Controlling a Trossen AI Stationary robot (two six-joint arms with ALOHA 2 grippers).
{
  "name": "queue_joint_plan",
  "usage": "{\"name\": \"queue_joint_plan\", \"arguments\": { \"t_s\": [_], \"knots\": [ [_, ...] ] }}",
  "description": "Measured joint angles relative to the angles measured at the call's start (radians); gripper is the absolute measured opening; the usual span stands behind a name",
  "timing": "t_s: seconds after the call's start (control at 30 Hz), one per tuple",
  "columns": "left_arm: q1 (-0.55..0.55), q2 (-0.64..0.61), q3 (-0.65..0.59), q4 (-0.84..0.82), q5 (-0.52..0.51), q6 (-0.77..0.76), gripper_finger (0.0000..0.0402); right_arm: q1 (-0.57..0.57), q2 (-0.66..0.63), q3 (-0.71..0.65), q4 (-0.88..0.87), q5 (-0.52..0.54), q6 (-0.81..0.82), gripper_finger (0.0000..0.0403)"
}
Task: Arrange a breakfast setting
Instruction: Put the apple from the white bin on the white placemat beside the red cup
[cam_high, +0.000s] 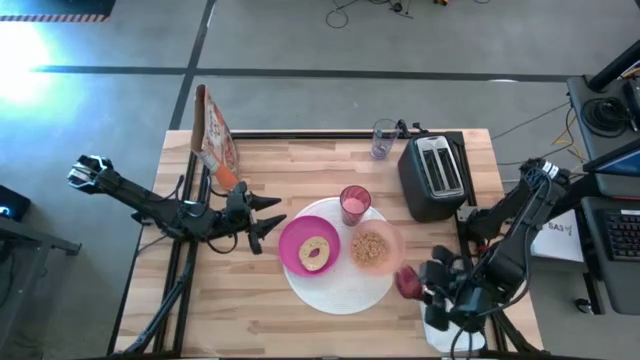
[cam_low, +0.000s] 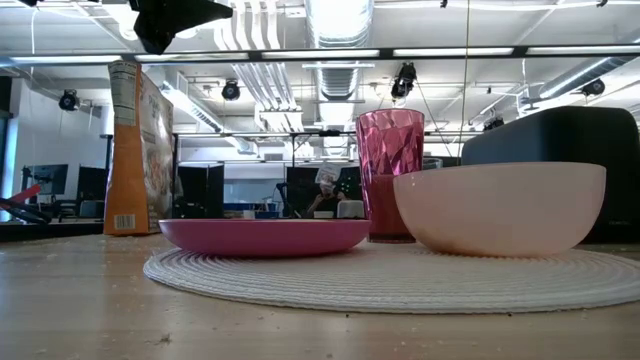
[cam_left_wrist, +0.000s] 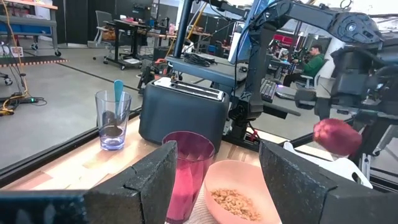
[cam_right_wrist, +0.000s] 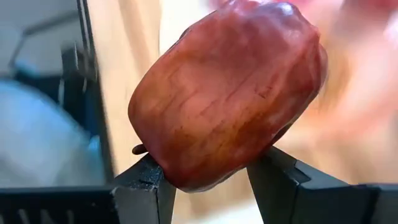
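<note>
A large white round disc (cam_high: 340, 290) lies mid-table. On it rest a magenta plate (cam_high: 295, 240) with a bagel (cam_high: 316, 251), a peach bowl (cam_high: 377, 248) of cereal (cam_left_wrist: 235, 201) and a pink tumbler (cam_high: 354, 203). My right gripper (cam_high: 414, 284) is just off the disc's right edge, shut on a small red fruit (cam_right_wrist: 230, 93). My left gripper (cam_high: 268, 216) hovers level and open at the disc's left side, pointing across the tumbler (cam_left_wrist: 186, 168) and bowl. My right gripper pinches the red fruit between its two fingertips (cam_right_wrist: 146, 183), which sit on opposite sides of the fruit's lower part (cam_right_wrist: 180, 177). The fingers come slanting down from the table's right side. The fruit (cam_left_wrist: 336, 135) is lifted clear of the table.
A black toaster (cam_high: 435, 175) stands at the back right, with a clear glass (cam_high: 384, 138) beside it. A cereal box (cam_high: 213, 140) stands at the back left. A white tray (cam_high: 450, 335) lies under my right arm at the near right edge.
</note>
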Motion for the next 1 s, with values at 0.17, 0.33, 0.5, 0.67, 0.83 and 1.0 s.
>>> {"name": "queue_joint_plan", "arguments": {
  "t_s": [0.17, 0.33, 0.5, 0.67, 0.83, 1.0],
  "knots": [
    [0.000, 0.000, 0.000, 0.000, 0.000, 0.000, 0.0213, -0.063, 0.060, 0.000, 0.162, 0.272, -0.236, 0.0153],
    [0.000, 0.000, 0.000, 0.000, 0.000, 0.000, 0.0213, -0.156, 0.141, 0.004, 0.422, 0.384, -0.544, 0.0153],
    [0.000, 0.000, 0.000, 0.000, 0.000, 0.000, 0.0213, -0.271, 0.208, 0.013, 0.624, 0.385, -0.771, 0.0154],
    [0.000, 0.000, 0.000, -0.006, 0.002, -0.001, 0.0213, -0.405, 0.216, 0.021, 0.587, 0.361, -0.800, 0.0154],
    [0.000, 0.027, 0.000, -0.017, 0.028, -0.022, 0.0213, -0.532, 0.203, 0.025, 0.589, 0.281, -0.854, 0.0154],
    [0.000, 0.081, 0.000, -0.046, 0.027, -0.023, 0.0213, -0.644, 0.203, 0.045, 0.579, 0.164, -0.926, 0.0154]
  ]
}}
